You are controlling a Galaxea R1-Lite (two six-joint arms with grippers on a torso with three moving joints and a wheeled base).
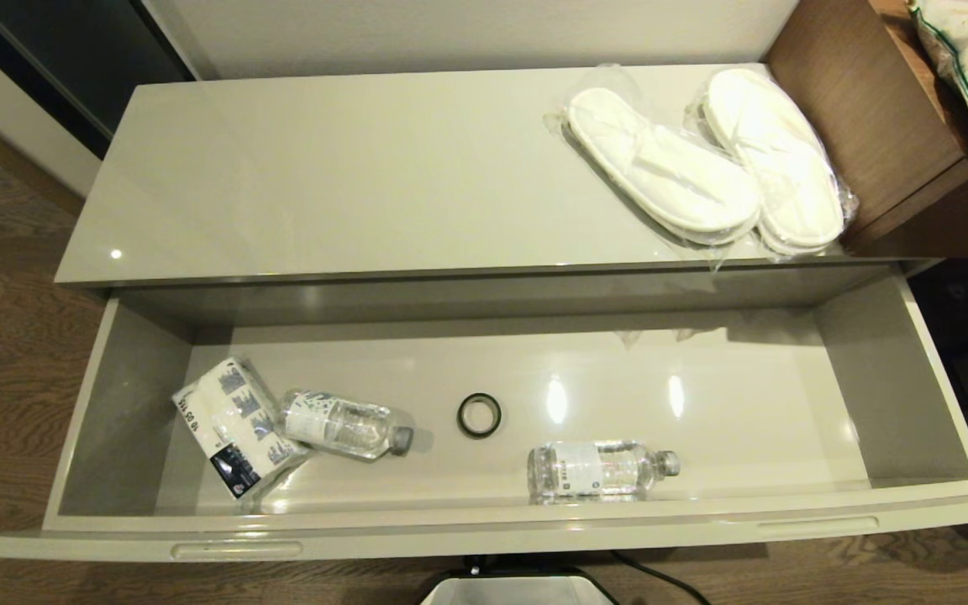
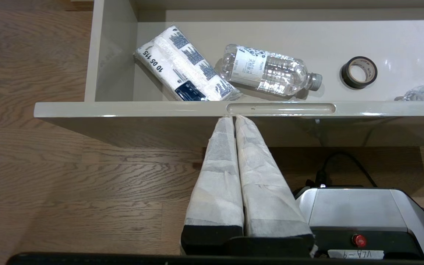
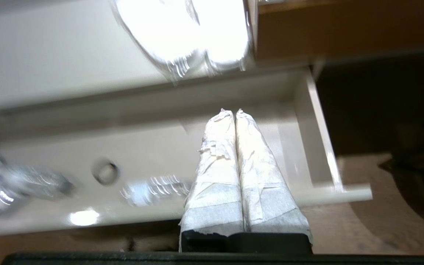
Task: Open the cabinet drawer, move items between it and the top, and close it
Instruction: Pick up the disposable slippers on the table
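The long grey-beige drawer (image 1: 896,395) stands pulled fully out below the cream-white top (image 1: 349,176). Two bagged white slippers (image 1: 660,172) (image 1: 778,160) lie side by side at the top's right end, against the wood desk; they show as a bright blur (image 3: 182,33) in the right wrist view. My left gripper (image 2: 233,117) is shut and empty, its tips just under the drawer front's left slot (image 2: 281,108). My right gripper (image 3: 230,111) is shut and empty, held over the drawer's right part (image 3: 307,121). Neither arm shows in the head view.
In the drawer lie a blue-printed tissue pack (image 1: 232,424), a water bottle (image 1: 341,424) leaning on it, a black tape roll (image 1: 479,415) and a second bottle (image 1: 602,469). The brown desk (image 1: 862,118) borders the top's right end. My base (image 2: 352,209) stands below the drawer front.
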